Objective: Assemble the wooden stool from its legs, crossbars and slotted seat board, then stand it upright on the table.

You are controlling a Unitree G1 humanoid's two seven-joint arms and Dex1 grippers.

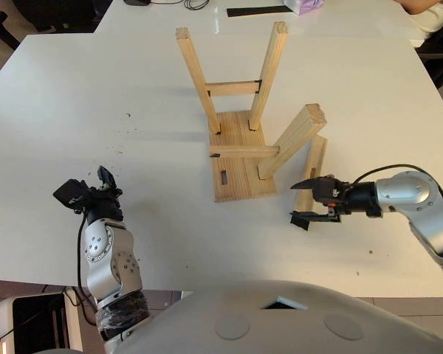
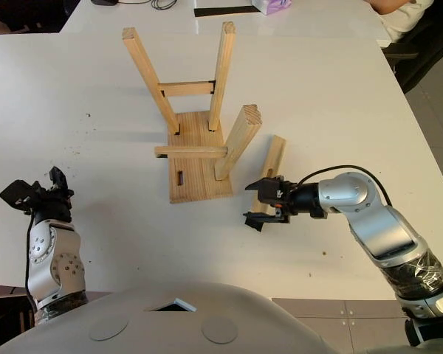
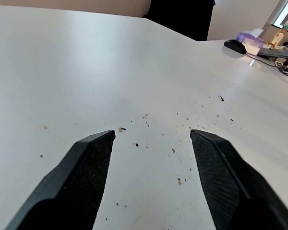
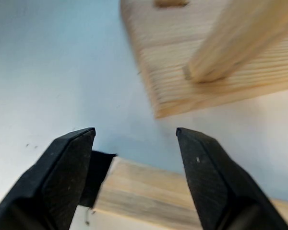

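The white table (image 1: pixel 74 110) carries the seat board (image 1: pixel 236 184) lying flat near its middle, underside up. 2 legs (image 1: pixel 198 77) rise from the board's 12 o'clock end, splayed apart and tied by 1 crossbar (image 1: pixel 232 88). A 3rd leg (image 1: pixel 295 140) leans toward 1 o'clock from the board's 3 o'clock edge, with a 2nd crossbar (image 1: pixel 244 151) running from it toward 9 o'clock.

The loose 4th leg (image 1: pixel 315 162) lies flat on the table just beside the board's 3 o'clock edge. Its long axis runs from 7 o'clock to 1 o'clock.

The right gripper (image 1: pixel 294 200) sits at that leg's 7 o'clock end, pointing toward 9 o'clock. Its jaws are spread wide and hold nothing. The right wrist view shows the leg's end below and between the fingers (image 4: pixel 72 167), crosswise to them.

The left gripper (image 1: pixel 85 186) is also spread wide and holding nothing, low at 8 o'clock, well apart from the stool. The right arm is plainly the nearer.

An empty slot (image 1: pixel 225 177) shows near the board's 6 o'clock end, probably where the 4th leg belongs.
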